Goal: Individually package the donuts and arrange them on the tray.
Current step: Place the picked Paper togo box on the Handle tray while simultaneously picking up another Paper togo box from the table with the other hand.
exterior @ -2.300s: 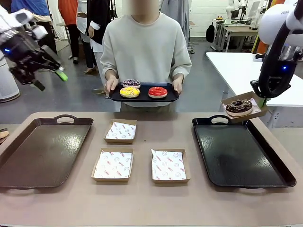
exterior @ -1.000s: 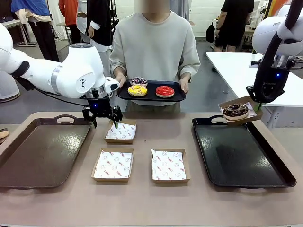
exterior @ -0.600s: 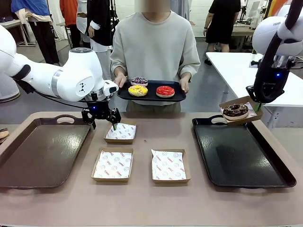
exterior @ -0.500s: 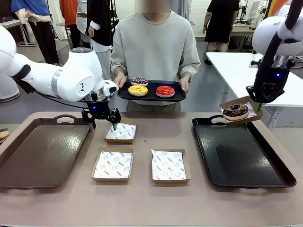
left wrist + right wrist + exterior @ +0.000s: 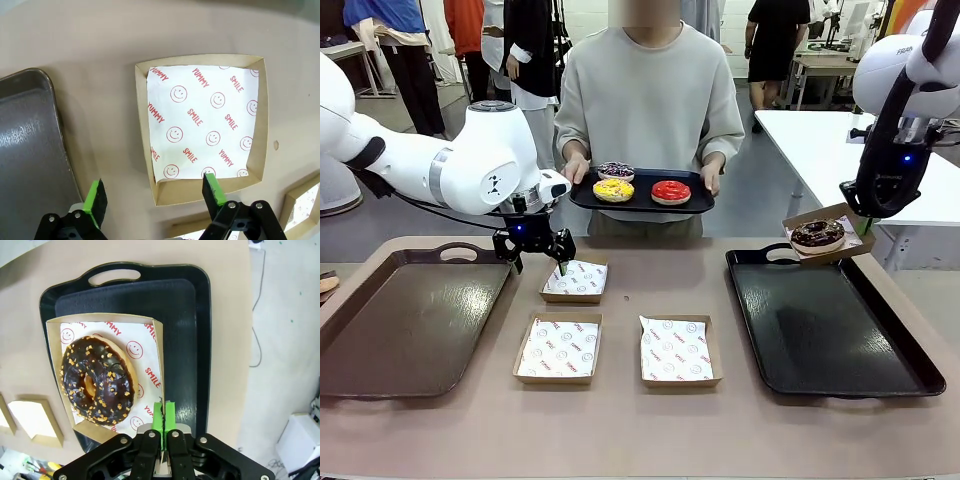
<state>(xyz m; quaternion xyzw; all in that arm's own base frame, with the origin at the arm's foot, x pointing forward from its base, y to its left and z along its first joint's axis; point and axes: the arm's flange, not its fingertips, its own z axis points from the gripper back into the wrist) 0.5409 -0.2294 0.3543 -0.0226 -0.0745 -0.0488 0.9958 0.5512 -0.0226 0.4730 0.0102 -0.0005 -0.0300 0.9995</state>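
Looking along my left gripper (image 5: 152, 189), I see its jaws spread wide, holding nothing, poised above the near wall of an empty cardboard box (image 5: 142, 125). One green pad sits over the bare table and the other over the box's edge. The box's paper liner (image 5: 205, 120) is printed in red with "YUMMY", "SMILE" and smiley faces.

My right gripper (image 5: 164, 415) is pinched tight on the side wall of another box (image 5: 160, 355) with the same printed liner. That box carries the chocolate donut (image 5: 97, 380) in the air over the far end of the black tray (image 5: 185, 315).

Across the table the person holds a small dark tray (image 5: 640, 207) with the yellow donut (image 5: 613, 189), red donut (image 5: 671, 191) and purple donut (image 5: 616, 170) on it.
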